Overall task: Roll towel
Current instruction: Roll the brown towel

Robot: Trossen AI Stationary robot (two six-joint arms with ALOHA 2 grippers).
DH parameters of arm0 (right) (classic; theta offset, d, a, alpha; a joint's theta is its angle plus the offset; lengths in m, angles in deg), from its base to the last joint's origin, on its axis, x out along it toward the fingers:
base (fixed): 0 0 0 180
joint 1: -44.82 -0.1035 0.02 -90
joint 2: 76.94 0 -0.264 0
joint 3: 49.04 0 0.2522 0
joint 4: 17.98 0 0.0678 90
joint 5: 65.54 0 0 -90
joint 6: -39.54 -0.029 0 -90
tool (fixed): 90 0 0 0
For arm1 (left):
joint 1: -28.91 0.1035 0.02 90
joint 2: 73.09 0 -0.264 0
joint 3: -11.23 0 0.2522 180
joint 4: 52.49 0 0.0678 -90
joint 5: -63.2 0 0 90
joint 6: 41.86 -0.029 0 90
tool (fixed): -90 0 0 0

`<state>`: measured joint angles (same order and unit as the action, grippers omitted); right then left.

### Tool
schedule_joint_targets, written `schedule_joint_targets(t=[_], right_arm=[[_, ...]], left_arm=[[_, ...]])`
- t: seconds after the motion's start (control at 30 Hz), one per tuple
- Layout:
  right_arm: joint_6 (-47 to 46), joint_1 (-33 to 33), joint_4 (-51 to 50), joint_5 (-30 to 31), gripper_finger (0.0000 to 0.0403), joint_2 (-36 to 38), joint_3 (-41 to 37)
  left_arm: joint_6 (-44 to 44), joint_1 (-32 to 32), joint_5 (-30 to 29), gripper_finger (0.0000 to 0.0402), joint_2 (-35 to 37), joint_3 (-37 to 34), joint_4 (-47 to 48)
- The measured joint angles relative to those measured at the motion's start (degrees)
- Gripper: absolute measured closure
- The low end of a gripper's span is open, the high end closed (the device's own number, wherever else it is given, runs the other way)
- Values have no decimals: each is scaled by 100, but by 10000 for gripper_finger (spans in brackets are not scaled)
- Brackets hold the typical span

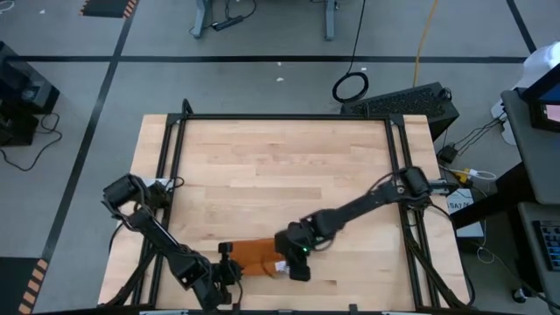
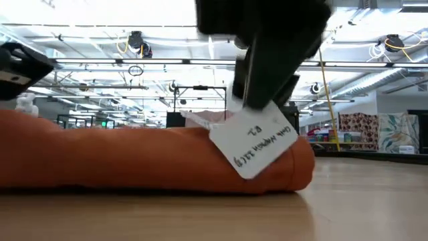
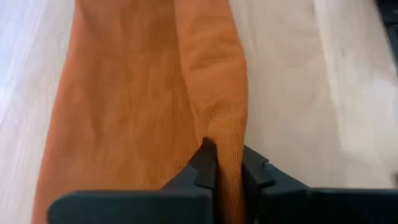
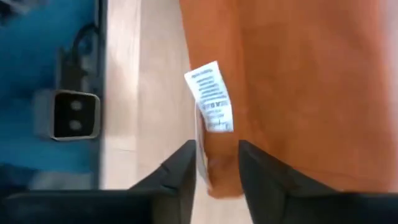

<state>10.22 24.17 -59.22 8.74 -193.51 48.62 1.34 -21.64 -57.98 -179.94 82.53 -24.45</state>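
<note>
- the towel [image 1: 255, 256] is lying folded into a wide burnt-orange strip, mostly flat with a fold raised along its near edge, near the front edge of the wooden desk [image 1: 280, 166], a little left of the middle, with its length running left to right.
- the left gripper [image 3: 225, 168] is sitting at the left end of the towel, close to the near edge of the desk, and its jaws are pinching a raised fold of the towel [image 3: 155, 93] between them; in the left wrist view the cloth is standing up tight between the two dark fingers [image 3: 202, 165].
- the right gripper [image 4: 216, 163] is reaching down from the far right side of the desk to the right end of the towel, its arm stretching diagonally across the bare wood.
- its jaws are standing slightly apart above the right end of the towel [image 4: 298, 87], with no cloth between the fingers [image 4: 180, 165].
- a small white tag [image 4: 211, 96] is hanging off the towel just beyond the right gripper's jaws.
- from desk level, a white card tag [image 2: 257, 142] with handwriting is dangling tilted in front of the towel's [image 2: 134, 157] right end, right under the dark right gripper [image 2: 267, 73].
- the towel is resting flat on the desk, its right end rounded and closed.
</note>
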Motion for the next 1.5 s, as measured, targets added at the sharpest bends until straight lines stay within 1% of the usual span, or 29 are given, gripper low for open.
schedule_joint_targets(t=[0.1, 0.17, 0.23, 0.3, 0.37, 0.43, 0.53, 0.67, 0.73, 0.87, 1.0, 1.23, 1.3, 1.37, 1.5], right_arm=[[462, -404, -145, 1218, 271, 248, 2], [659, -724, -131, 2046, 254, 306, 4], [761, -1046, 20, 2722, 238, 301, 4], [764, -1287, 156, 3143, 222, 241, 4], [714, -1435, 199, 3397, 209, 148, 7], [664, -1523, 208, 3661, 197, 15, 6], [673, -1547, 322, 3757, 180, -161, 4], [690, -1535, 287, 3720, 162, -414, 4], [767, -1501, 288, 3726, 160, -482, 4], [917, -1463, 250, 3961, 168, -515, 4], [1267, -1459, 316, 4170, 172, -516, 4], [1448, -1305, 327, 4161, 138, -516, 4], [1525, -1264, 329, 4133, 129, -516, 4], [1546, -1220, 325, 3971, 123, -516, 4], [1554, -1103, 312, 3566, 127, -599, 4]], left_arm=[[27, 3, 68, 367, 102, 0, 70], [163, 46, 185, 370, 149, 0, 55], [293, 108, 330, 378, 160, 0, 63], [380, 181, 522, 384, 157, 0, 80], [447, 286, 863, 387, 157, 0, 70], [450, 368, 1065, 387, 157, 0, 46], [452, 471, 1124, 388, 157, 0, 38], [452, 559, 1128, 386, 157, 0, 78], [450, 575, 1131, 382, 157, 0, 90], [446, 589, 1209, 380, 157, 0, 134], [408, 586, 1213, 379, 157, 0, 141], [393, 586, 1216, 378, 157, 0, 142], [392, 586, 1216, 378, 157, 0, 146], [393, 586, 1216, 378, 157, 0, 163], [391, 586, 1216, 377, 157, 2, 175]])
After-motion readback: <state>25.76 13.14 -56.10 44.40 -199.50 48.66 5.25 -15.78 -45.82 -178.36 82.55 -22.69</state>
